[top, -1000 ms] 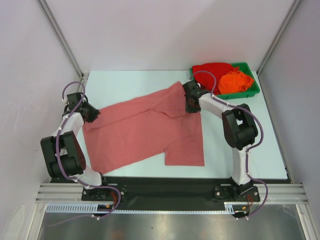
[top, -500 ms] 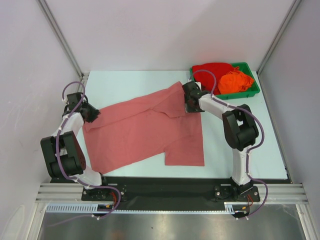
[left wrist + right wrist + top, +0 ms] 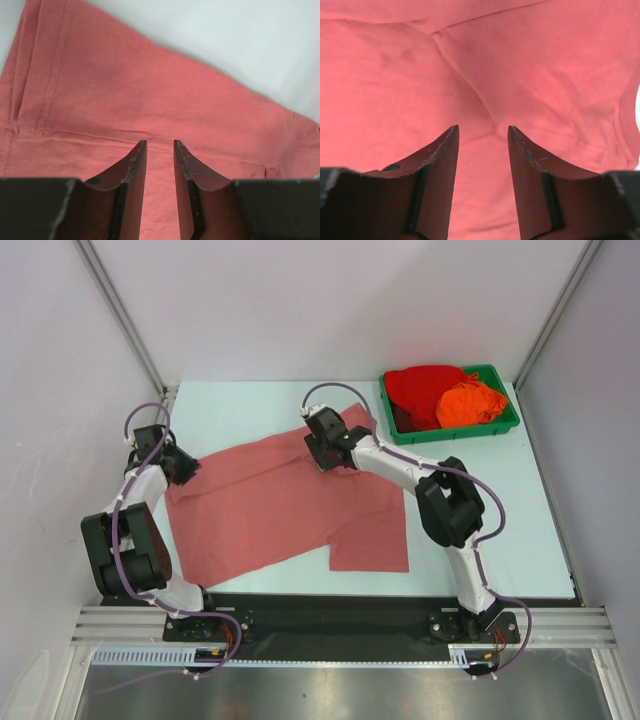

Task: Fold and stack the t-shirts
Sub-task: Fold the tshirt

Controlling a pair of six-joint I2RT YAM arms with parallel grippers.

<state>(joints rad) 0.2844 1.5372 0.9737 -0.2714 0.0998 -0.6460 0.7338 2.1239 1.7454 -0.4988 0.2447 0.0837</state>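
The large salmon t-shirt lies spread flat on the pale table. My left gripper sits low at the shirt's left edge; in the left wrist view its jaws stand a narrow gap apart over the hemmed cloth, holding nothing. My right gripper is over the shirt's upper middle; in the right wrist view it is open above a crease in the cloth. The bright red t-shirt and the orange t-shirt lie crumpled in the tray.
The green plastic tray stands at the back right corner of the table. White walls with metal posts close in the left, back and right sides. The black rail with the arm bases runs along the near edge.
My right gripper has swung left from the shirt's upper right corner near the tray to the shirt's upper middle. The left arm and the shirt have not visibly moved.
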